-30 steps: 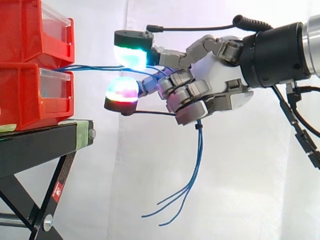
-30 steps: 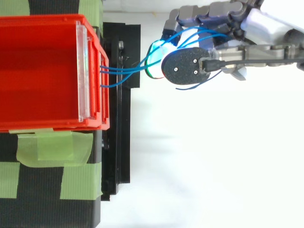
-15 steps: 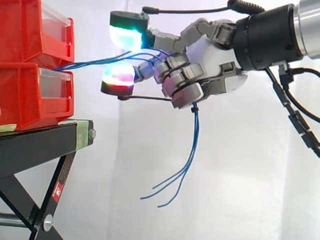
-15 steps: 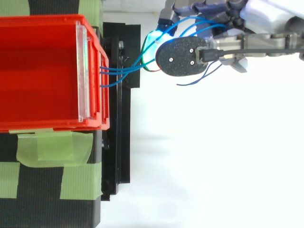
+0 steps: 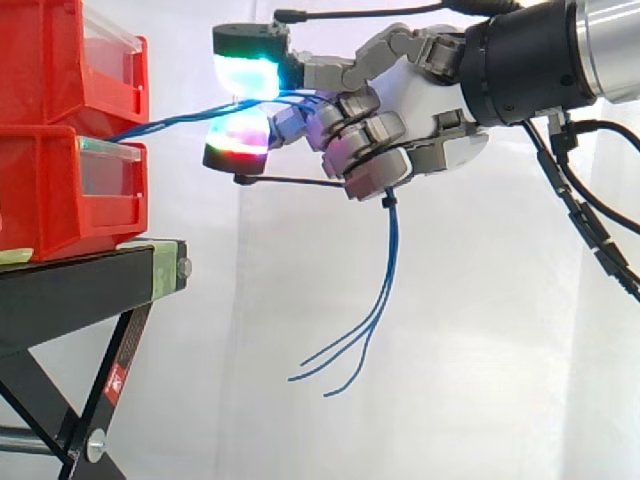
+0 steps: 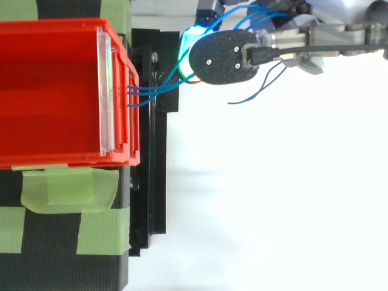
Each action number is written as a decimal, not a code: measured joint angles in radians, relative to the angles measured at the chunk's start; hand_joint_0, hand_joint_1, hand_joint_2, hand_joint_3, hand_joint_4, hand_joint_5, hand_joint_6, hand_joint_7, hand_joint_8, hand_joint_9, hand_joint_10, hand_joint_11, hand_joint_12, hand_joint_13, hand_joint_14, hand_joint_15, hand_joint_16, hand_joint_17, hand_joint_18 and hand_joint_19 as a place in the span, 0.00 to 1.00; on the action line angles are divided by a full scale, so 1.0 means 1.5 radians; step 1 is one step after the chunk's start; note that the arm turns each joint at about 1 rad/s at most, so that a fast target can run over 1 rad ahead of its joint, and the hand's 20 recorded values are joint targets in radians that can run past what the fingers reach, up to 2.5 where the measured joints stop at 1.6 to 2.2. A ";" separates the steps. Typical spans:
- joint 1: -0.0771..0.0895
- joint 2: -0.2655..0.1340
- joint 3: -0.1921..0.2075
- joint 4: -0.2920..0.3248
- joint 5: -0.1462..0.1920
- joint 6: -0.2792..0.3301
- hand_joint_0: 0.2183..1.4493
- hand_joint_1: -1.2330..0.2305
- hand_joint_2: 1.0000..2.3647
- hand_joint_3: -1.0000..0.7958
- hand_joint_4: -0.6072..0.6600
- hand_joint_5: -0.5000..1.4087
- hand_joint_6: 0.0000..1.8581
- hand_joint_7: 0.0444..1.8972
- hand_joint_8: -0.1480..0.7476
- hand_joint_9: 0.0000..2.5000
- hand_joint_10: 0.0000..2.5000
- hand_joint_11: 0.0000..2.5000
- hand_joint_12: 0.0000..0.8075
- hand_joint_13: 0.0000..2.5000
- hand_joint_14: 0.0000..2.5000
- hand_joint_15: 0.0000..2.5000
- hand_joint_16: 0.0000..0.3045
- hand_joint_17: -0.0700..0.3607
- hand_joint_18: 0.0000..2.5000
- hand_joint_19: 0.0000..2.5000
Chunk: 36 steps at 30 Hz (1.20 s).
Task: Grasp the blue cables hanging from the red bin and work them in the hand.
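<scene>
The hand (image 5: 430,105) was curled tight around three blue cables (image 5: 390,255). These ran from the two stacked red bins (image 5: 45,190), passed between two glowing fingertips (image 5: 246,76) and through the bent fingers. Their three loose ends dangled below. One black stand (image 5: 80,285) stood beyond the fingertips, lower down.

blue cables (image 5: 391,260), red bins (image 5: 45,195), black stand (image 5: 70,292), green tape (image 6: 66,189), white curtain (image 5: 480,350)
</scene>
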 measured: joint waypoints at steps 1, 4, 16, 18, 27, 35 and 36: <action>0.000 0.000 0.000 0.000 0.000 0.000 0.55 0.38 0.01 0.23 0.68 0.56 0.00 0.74 0.55 0.40 1.00 0.96 0.49 0.45 1.00 0.60 0.16 0.41 0.64 0.58; -0.001 0.000 0.000 -0.002 0.000 -0.001 0.56 0.38 0.01 0.26 0.68 0.55 0.00 0.72 0.56 0.39 1.00 0.96 0.51 0.45 1.00 0.61 0.16 0.42 0.63 0.58; -0.003 0.000 0.001 -0.003 0.000 0.001 0.58 0.40 0.02 0.33 0.72 0.44 0.00 0.66 0.58 0.33 1.00 0.93 0.53 0.41 1.00 0.59 0.16 0.42 0.59 0.55; -0.004 0.000 0.001 -0.003 -0.002 0.001 0.57 0.40 0.02 0.31 0.73 0.43 0.01 0.65 0.58 0.32 1.00 0.92 0.53 0.41 1.00 0.59 0.17 0.43 0.58 0.55; -0.008 0.001 0.001 -0.004 -0.013 0.001 0.62 0.40 0.02 0.33 0.73 0.42 0.00 0.65 0.59 0.28 1.00 0.90 0.54 0.39 1.00 0.59 0.17 0.43 0.57 0.55; -0.011 0.001 0.004 -0.020 -0.026 0.004 0.67 0.42 0.02 0.52 0.73 0.43 0.00 0.65 0.59 0.26 1.00 0.87 0.54 0.38 1.00 0.57 0.16 0.42 0.52 0.48; -0.011 0.001 0.004 -0.022 -0.027 0.005 0.68 0.42 0.02 0.55 0.73 0.43 0.00 0.65 0.59 0.26 1.00 0.87 0.54 0.38 1.00 0.56 0.16 0.42 0.52 0.47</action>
